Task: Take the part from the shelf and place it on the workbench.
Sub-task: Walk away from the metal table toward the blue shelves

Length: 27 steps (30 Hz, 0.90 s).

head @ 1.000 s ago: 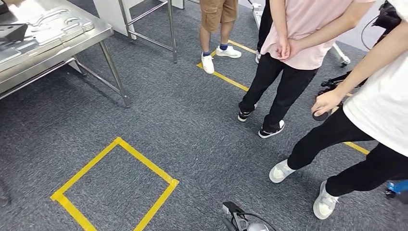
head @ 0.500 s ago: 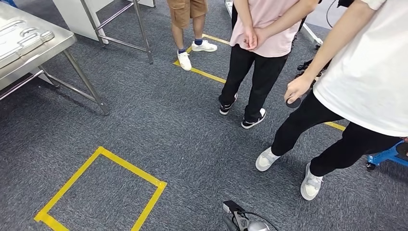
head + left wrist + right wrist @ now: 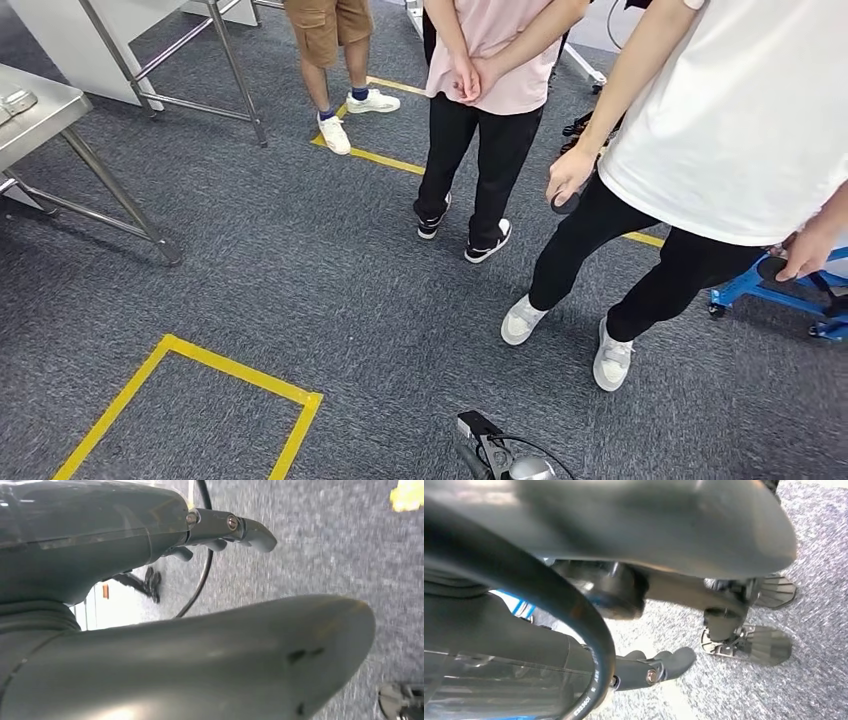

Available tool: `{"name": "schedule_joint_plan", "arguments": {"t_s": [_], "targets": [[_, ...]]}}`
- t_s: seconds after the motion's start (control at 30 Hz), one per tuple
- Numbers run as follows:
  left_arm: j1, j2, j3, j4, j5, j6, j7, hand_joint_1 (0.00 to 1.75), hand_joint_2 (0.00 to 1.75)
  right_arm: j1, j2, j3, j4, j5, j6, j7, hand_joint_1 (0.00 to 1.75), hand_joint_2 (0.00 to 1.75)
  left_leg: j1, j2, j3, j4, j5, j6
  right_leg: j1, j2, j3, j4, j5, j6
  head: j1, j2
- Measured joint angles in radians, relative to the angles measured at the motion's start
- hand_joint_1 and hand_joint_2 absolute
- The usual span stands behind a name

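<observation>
Both hands hang over grey carpet [image 3: 300,260]: left hand [image 3: 165,610] holds nothing, fingers [image 3: 250,530] extended apart; right hand [image 3: 639,580] grip state cannot be told.

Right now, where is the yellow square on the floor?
In the head view the yellow tape square lies on the grey carpet at the lower left, in front of the metal table's leg.
</observation>
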<state>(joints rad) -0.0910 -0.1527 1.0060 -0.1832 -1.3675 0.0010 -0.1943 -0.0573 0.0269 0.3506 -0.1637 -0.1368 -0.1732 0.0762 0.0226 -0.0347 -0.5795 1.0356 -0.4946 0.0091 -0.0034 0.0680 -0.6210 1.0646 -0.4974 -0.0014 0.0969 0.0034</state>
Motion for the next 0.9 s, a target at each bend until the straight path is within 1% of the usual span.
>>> {"name": "schedule_joint_plan", "arguments": {"t_s": [0.03,0.07,0.1,0.13,0.17,0.2,0.23,0.27,0.3,0.33,0.37,0.4,0.43,0.47,0.5,0.53,0.57,0.6,0.63,0.67,0.7,0.73,0.77,0.8,0.83,0.87,0.9], "targets": [[0.0,0.0,0.0,0.0,0.0,0.0,0.0,0.0,0.0,-0.004,0.0,0.0,0.0,0.0,0.001,0.0,0.0,0.0,0.001,0.011,0.001,-0.002,0.001,0.004,-0.001,-0.02,-0.025,0.05,-0.026,0.003,0.002,0.0],[0.0,0.0,0.0,0.0,0.0,0.0,0.0,0.0,0.0,-0.008,0.0,0.001,0.0,0.0,0.003,0.0,0.0,0.0,0.0,0.021,0.001,-0.002,0.0,0.006,-0.003,-0.034,-0.059,0.115,-0.056,0.006,0.003,0.0],[0.0,0.0,0.0,0.0,0.0,0.0,0.0,0.0,0.0,-0.011,0.0,0.001,0.0,0.0,0.004,0.001,0.0,0.0,-0.001,0.032,0.001,-0.002,-0.001,0.008,-0.006,-0.042,-0.093,0.18,-0.081,0.008,0.003,0.0],[0.0,0.0,0.0,0.0,0.0,0.0,0.0,0.0,0.0,-0.012,0.0,0.001,0.0,0.001,0.006,0.001,0.0,0.0,-0.001,0.043,0.001,-0.002,-0.002,0.008,-0.009,-0.046,-0.117,0.226,-0.092,0.01,0.003,0.0],[-0.001,0.0,0.0,0.0,0.0,0.001,0.0,0.0,0.0,-0.012,0.0,0.002,0.0,0.001,0.007,0.003,0.0,0.0,-0.001,0.053,0.002,-0.002,-0.003,0.008,-0.011,-0.05,-0.124,0.237,-0.085,0.012,0.003,0.0],[-0.002,0.0,0.0,0.0,0.0,0.001,0.0,0.0,0.0,-0.012,0.0,0.002,0.0,0.001,0.007,0.004,0.0,0.0,-0.001,0.062,0.003,-0.002,-0.004,0.007,-0.013,-0.054,-0.11,0.208,-0.061,0.013,0.003,0.0],[-0.003,0.0,0.0,0.0,0.0,0.002,0.0,0.0,0.0,-0.012,0.0,0.002,0.0,0.002,0.008,0.006,0.0,0.0,-0.001,0.07,0.005,-0.002,-0.006,0.005,-0.014,-0.062,-0.079,0.145,-0.026,0.013,0.003,0.0],[-0.005,0.001,0.0,0.0,0.0,0.002,0.0,0.0,0.0,-0.013,0.0,0.002,0.0,0.002,0.009,0.007,0.0,0.0,-0.002,0.077,0.007,-0.002,-0.008,0.001,-0.012,-0.079,-0.041,0.072,0.001,0.012,0.003,0.0],[-0.007,0.001,0.0,0.0,0.0,0.003,0.0,0.0,0.0,-0.014,0.0,0.002,0.0,0.002,0.009,0.008,0.0,0.0,-0.003,0.083,0.009,-0.002,-0.01,-0.003,-0.008,-0.094,-0.009,0.011,0.021,0.01,0.003,0.0],[-0.008,0.001,0.0,0.0,0.0,0.004,0.0,0.0,0.0,-0.015,0.0,0.002,0.0,0.002,0.009,0.008,0.0,0.0,-0.006,0.089,0.01,-0.002,-0.012,-0.008,-0.003,-0.104,0.01,-0.027,0.029,0.008,0.003,0.0],[-0.009,0.001,0.0,0.0,0.0,0.005,0.0,0.0,0.0,-0.015,-0.001,0.002,0.0,0.002,0.009,0.009,0.0,0.0,-0.007,0.094,0.012,-0.004,-0.013,-0.013,0.003,-0.108,0.016,-0.041,0.028,0.006,0.003,0.0],[-0.009,0.0,0.0,0.0,0.0,0.006,0.0,0.0,0.0,-0.013,-0.001,0.002,0.0,0.002,0.009,0.009,0.0,0.0,-0.008,0.099,0.014,-0.006,-0.014,-0.019,0.007,-0.101,0.014,-0.043,0.028,0.002,0.002,0.0],[-0.01,0.0,0.0,0.0,0.0,0.006,0.0,0.0,0.0,-0.009,-0.001,0.002,0.0,0.002,0.01,0.01,0.0,0.0,-0.006,0.102,0.016,-0.006,-0.016,-0.025,0.005,-0.094,0.015,-0.046,0.03,-0.004,0.002,0.0],[-0.011,0.0,0.0,0.0,0.0,0.006,0.0,0.0,0.0,-0.007,-0.001,0.002,0.0,0.002,0.01,0.01,0.0,0.0,-0.004,0.096,0.015,0.001,-0.024,-0.029,0.003,-0.088,0.018,-0.049,0.031,-0.01,0.002,0.0],[-0.011,0.0,0.0,0.0,0.0,0.007,0.0,0.0,0.0,-0.005,-0.001,0.001,0.0,0.002,0.01,0.01,0.0,0.0,-0.002,0.085,0.007,0.025,-0.041,-0.032,0.001,-0.082,0.021,-0.053,0.033,-0.018,0.001,0.0],[-0.011,0.0,0.0,0.0,0.0,0.008,0.0,0.0,0.0,-0.005,-0.001,0.001,0.0,0.002,0.01,0.01,0.0,0.0,0.0,0.069,-0.012,0.071,-0.069,-0.034,-0.001,-0.075,0.024,-0.055,0.033,-0.026,0.001,0.0],[-0.01,0.0,0.0,0.0,0.0,0.009,0.0,0.0,0.0,-0.005,-0.001,0.001,0.0,0.001,0.01,0.01,0.0,0.0,-0.001,0.054,-0.041,0.137,-0.102,-0.034,0.0,-0.068,0.026,-0.055,0.032,-0.031,0.0,0.0],[-0.009,0.0,0.0,0.0,0.0,0.009,0.0,0.0,0.0,-0.005,0.0,0.001,0.0,0.001,0.01,0.01,0.0,0.0,-0.001,0.044,-0.075,0.208,-0.131,-0.034,0.002,-0.06,0.028,-0.055,0.031,-0.036,0.0,0.0],[-0.008,0.0,0.0,0.0,0.0,0.009,0.0,0.0,0.0,-0.005,0.0,0.001,0.0,0.001,0.01,0.01,0.0,0.0,-0.002,0.04,-0.102,0.262,-0.147,-0.034,0.003,-0.051,0.029,-0.055,0.031,-0.037,0.0,0.0],[-0.007,0.0,0.0,0.0,0.0,0.009,0.0,0.0,0.0,-0.004,0.0,0.001,0.0,0.001,0.01,0.01,0.0,0.0,-0.002,0.038,-0.115,0.283,-0.143,-0.034,0.004,-0.041,0.031,-0.054,0.03,-0.038,-0.001,0.0],[-0.007,0.0,0.0,0.0,0.0,0.01,0.0,0.0,0.0,-0.003,0.001,0.001,0.0,0.001,0.01,0.01,0.0,0.0,-0.002,0.036,-0.109,0.262,-0.12,-0.033,0.004,-0.03,0.033,-0.053,0.03,-0.037,0.0,0.0],[-0.007,0.0,0.0,0.0,0.0,0.01,0.0,0.0,0.0,-0.003,0.001,0.001,0.0,0.001,0.01,0.01,0.0,0.0,-0.001,0.033,-0.085,0.205,-0.084,-0.032,0.004,-0.019,0.035,-0.052,0.029,-0.037,0.0,0.0],[-0.007,0.001,0.0,0.0,0.0,0.011,0.0,0.0,0.0,-0.003,0.002,0.001,0.0,0.001,0.01,0.01,0.0,0.0,0.001,0.019,-0.054,0.135,-0.049,-0.031,0.003,-0.008,0.037,-0.05,0.027,-0.035,0.0,0.0],[-0.007,0.001,0.0,0.0,0.0,0.011,-0.001,0.0,0.0,-0.004,0.002,0.001,0.0,0.001,0.01,0.01,0.0,0.0,0.003,0.003,-0.027,0.072,-0.024,-0.03,0.005,0.002,0.036,-0.047,0.024,-0.032,-0.001,0.0],[-0.007,0.001,0.0,0.001,0.0,0.012,-0.004,0.0,0.0,-0.004,0.003,0.001,0.0,0.001,0.01,0.01,0.0,0.0,0.004,-0.011,-0.009,0.031,-0.011,-0.029,0.005,0.01,0.034,-0.044,0.023,-0.028,-0.001,0.0],[-0.007,0.001,0.0,0.001,0.0,0.013,-0.006,0.0,0.0,-0.003,0.003,0.001,0.0,0.001,0.01,0.01,0.0,0.0,0.004,-0.021,-0.002,0.014,-0.01,-0.027,0.006,0.016,0.032,-0.042,0.023,-0.024,-0.002,0.0],[-0.007,0.001,0.0,0.001,0.0,0.013,-0.009,0.0,0.0,-0.002,0.003,0.001,0.0,0.001,0.01,0.01,0.0,0.0,0.001,-0.02,-0.001,0.01,-0.011,-0.024,0.005,0.022,0.029,-0.041,0.024,-0.019,-0.002,0.0]]}}
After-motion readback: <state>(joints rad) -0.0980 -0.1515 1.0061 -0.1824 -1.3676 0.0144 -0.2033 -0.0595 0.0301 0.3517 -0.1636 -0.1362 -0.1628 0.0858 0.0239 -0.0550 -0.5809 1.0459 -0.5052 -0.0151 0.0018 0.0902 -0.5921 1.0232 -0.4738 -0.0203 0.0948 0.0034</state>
